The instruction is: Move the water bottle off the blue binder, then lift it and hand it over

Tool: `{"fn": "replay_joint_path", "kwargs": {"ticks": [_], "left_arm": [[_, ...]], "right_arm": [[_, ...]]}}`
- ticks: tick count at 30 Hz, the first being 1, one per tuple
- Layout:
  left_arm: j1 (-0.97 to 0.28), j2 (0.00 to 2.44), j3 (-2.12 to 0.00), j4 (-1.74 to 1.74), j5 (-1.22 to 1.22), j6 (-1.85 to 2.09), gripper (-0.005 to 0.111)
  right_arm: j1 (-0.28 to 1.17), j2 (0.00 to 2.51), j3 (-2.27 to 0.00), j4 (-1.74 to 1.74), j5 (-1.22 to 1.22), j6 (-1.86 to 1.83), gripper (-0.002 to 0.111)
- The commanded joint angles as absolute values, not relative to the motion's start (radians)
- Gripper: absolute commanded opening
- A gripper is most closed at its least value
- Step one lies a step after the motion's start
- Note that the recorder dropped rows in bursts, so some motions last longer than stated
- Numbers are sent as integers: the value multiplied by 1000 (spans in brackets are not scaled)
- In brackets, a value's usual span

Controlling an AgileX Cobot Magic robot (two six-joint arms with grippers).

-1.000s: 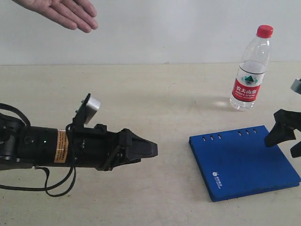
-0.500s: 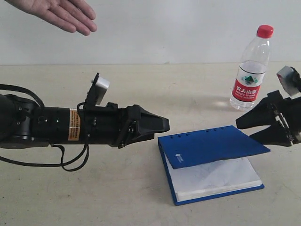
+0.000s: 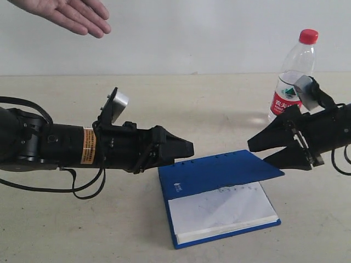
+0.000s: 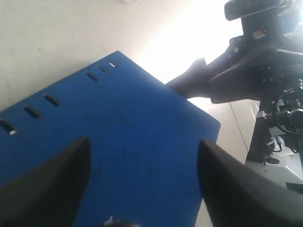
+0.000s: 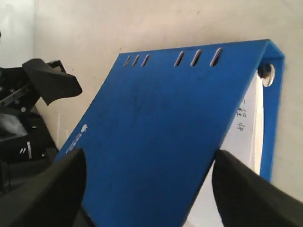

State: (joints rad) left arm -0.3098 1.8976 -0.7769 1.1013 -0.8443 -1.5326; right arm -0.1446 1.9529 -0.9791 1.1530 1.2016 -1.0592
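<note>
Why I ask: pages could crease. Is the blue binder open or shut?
Open. The cover of the binder is raised at a slant, and white pages show underneath.

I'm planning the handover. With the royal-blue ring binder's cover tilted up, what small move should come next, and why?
Probably ease the left gripper forward over the spine edge of the open royal-blue ring binder, ready to close. The clear red-capped water bottle stands off it on the table, the right gripper appears to prop its cover up, both jaws open.

Beige table [image 3: 164,98]: blue binder [image 3: 219,172], water bottle [image 3: 299,60] upright
</note>
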Motion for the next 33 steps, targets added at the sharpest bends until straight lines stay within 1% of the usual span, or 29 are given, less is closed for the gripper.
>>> {"fn": "replay_joint_path", "kwargs": {"ticks": [1,2,4,6,9,17,20,26,33], "left_arm": [[-312,1898,-781,1119,-845,-1538,61],[-312,1898,-781,1126,-845,-1538,61],[-312,1898,-781,1146,-845,-1538,61],[-312,1898,-781,1157,-845,-1538,61],[-312,1898,-781,1157,-840,-1534,61],[-300,1898,-781,1157,-838,-1525,61],[-296,1898,-781,1155,-838,-1515,61],[-287,1898,-781,1155,-838,-1511,61],[-287,1898,-781,1205,-836,-1511,61]], "right_arm": [[-128,1946,-977,1165,1221,-1067,58],[-128,1946,-977,1165,1221,-1044,53],[-128,1946,-977,1165,1221,-992,39],[-128,1946,-977,1144,1221,-956,32],[-128,1946,-977,1085,1221,-896,31],[-125,1946,-977,1064,1221,-796,31],[-95,1946,-974,1050,1221,-788,31],[12,1946,-927,1038,1221,-842,31],[20,1946,-927,1056,1221,-844,31]]}}
